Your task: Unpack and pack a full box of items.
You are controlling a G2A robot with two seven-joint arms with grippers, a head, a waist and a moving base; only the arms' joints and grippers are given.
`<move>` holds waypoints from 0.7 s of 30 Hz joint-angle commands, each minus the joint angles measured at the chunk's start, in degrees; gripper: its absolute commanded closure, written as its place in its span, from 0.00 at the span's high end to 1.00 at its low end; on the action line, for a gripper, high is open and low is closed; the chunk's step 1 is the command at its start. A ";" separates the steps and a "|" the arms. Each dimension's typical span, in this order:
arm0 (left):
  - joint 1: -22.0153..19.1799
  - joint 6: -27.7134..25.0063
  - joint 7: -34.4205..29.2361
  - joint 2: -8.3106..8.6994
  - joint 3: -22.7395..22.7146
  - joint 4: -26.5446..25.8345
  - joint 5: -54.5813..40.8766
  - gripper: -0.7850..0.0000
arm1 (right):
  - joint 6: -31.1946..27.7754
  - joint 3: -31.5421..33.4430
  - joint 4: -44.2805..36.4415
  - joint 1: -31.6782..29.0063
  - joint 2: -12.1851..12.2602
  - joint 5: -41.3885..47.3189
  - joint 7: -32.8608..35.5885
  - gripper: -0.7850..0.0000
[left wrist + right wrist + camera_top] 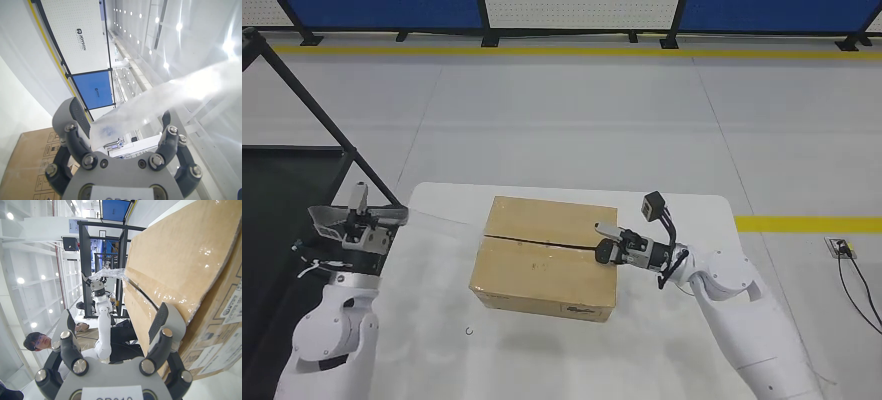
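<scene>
cardboard box [542, 265] is seen shut at centre of white table [442, 340].
clear film [170, 94] is strung from box seam [542, 241] to l gripper [121, 111], jaws spread w/ film between; r gripper [115, 311] is set at seam's other end, jaws spread.

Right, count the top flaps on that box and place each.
2. The far flap and the near flap lie flat on the box, meeting at a middle seam; others beneath may be hidden.

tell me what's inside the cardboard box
Nothing inside shows: the cardboard box is closed on top, with only a thin dark seam between its flaps. The contents are covered.
</scene>
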 commanded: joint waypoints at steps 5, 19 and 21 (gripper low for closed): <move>-0.88 2.26 -3.50 0.21 -0.34 2.38 -1.39 1.00 | 0.06 -0.19 -0.10 -0.11 0.10 0.14 -0.30 1.00; -4.69 7.83 -12.85 0.62 2.08 13.66 -2.25 1.00 | 0.38 -0.91 -0.02 0.41 0.25 0.31 -0.46 1.00; -6.01 7.85 -13.33 0.60 2.87 15.88 -1.83 1.00 | 0.38 -0.99 0.17 0.56 0.27 0.42 -0.31 1.00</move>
